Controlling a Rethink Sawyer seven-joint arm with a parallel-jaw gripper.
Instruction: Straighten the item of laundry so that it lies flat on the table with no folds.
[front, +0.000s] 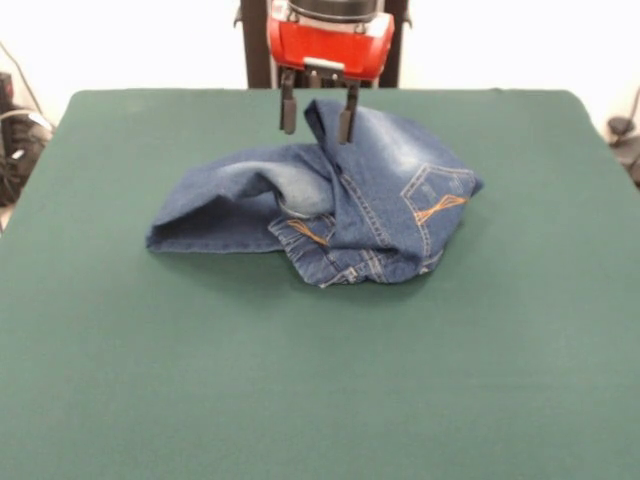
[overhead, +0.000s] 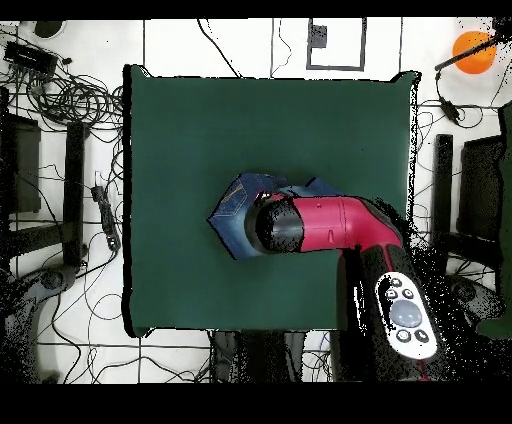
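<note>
We hover our gripper (front: 318, 115), fingers spread, astride a raised fold of the crumpled jeans (front: 330, 205), judging the next move is pinching it to pull flat

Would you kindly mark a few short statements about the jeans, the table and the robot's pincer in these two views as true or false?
1. The blue denim jeans lie flat with no folds. False: they are bunched in a heap with several folds.
2. The pincer is open, one finger on each side of a raised fold of denim. True.
3. The jeans hang over the edge of the dark green felt table. False: they lie well inside its edges.
4. Orange stitching shows on a back pocket. True.
5. In the overhead view the red and black arm covers part of the jeans. True.
</note>
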